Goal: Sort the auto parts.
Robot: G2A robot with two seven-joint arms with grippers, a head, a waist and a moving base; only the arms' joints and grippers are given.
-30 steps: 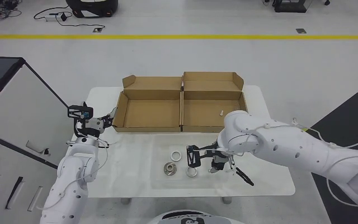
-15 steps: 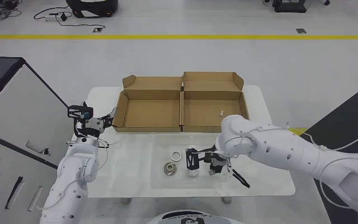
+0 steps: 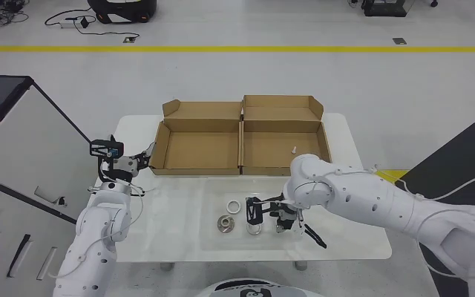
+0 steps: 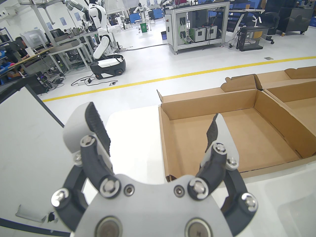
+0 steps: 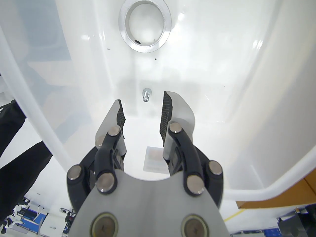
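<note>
Right gripper (image 5: 142, 99) is held low inside the white tray (image 5: 34, 114), jaws parted, nothing gripped. A small bolt (image 5: 146, 94) is seen lying on the tray floor just off the fingertips (image 5: 169, 104), not touched. A metal ring (image 5: 144, 22) is laid flat farther ahead, apart from the bolt. In the top view the right gripper (image 3: 279, 220) is placed over the tray, toward the robot's side of the table. A white ring (image 3: 233, 205), a flanged metal part (image 3: 223, 222) and another ring (image 3: 254, 228) are seen close by. Which of these is the wrist view's ring cannot be told. Left gripper (image 4: 153, 114) is held with jaws wide apart, nothing between them, above the table (image 4: 133, 136) at the outer corner of the left cardboard box (image 4: 222, 134). The right cardboard box (image 3: 282, 145) is set against it, side by side. A small pale piece (image 3: 294, 149) is seen inside the right box.
</note>
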